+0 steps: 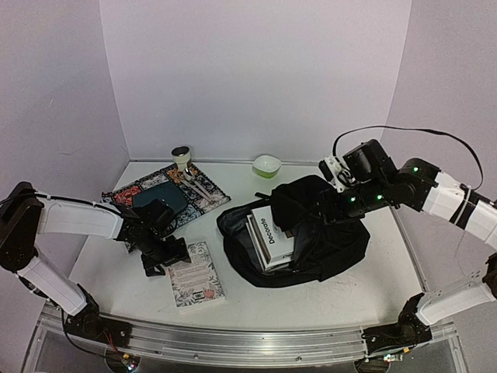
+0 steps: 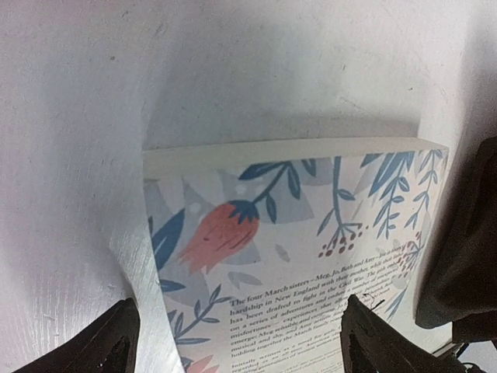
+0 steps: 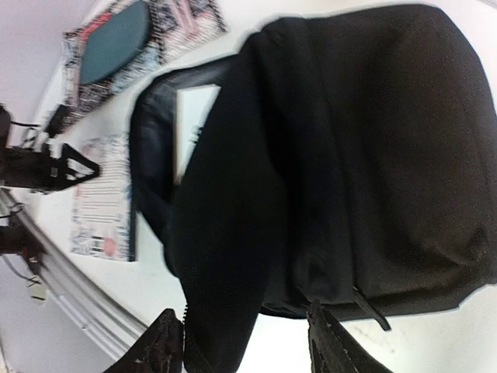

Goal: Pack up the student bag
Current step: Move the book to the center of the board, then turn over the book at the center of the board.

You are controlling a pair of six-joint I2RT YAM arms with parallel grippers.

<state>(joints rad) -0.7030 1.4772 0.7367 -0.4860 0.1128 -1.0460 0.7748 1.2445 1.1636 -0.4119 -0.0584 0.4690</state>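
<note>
Black soft fabric is slumping right of the desk's centre: the student bag (image 1: 330,249) is lying on its side with its mouth gaping toward the left edge. Inside, a white book (image 1: 273,229) is resting on top of a stack of at least two; how many more are sitting under it I cannot tell.

The right hand (image 3: 245,346) is hovering over the bag's far, upper fold. Its fingers are standing clearly apart, with the black cloth showing beyond them and nothing pinched between.

The floral book (image 1: 194,273) is lying flat near the front edge, left of centre, apart from the bag. Its long axis is running from far to near, drifting slightly rightward toward the front. The left hand (image 2: 242,338) is sitting low just beside the book's left side, spread about as wide as it goes and gripping nothing. In the wrist view the cover is reaching in between the fingers; whether either is touching it I cannot tell.

So the bag's mouth is lying to the right of this book, and the left arm is plainly the nearer one to it. I judge that the book has to travel rightward, long edge first, into the opening.

Counting: one bag, one loose book, one patterned mat (image 1: 128,189) at the far left carrying one teal plate (image 1: 161,198), one green bowl (image 1: 266,165) and one small cup (image 1: 181,155) along the back edge.
</note>
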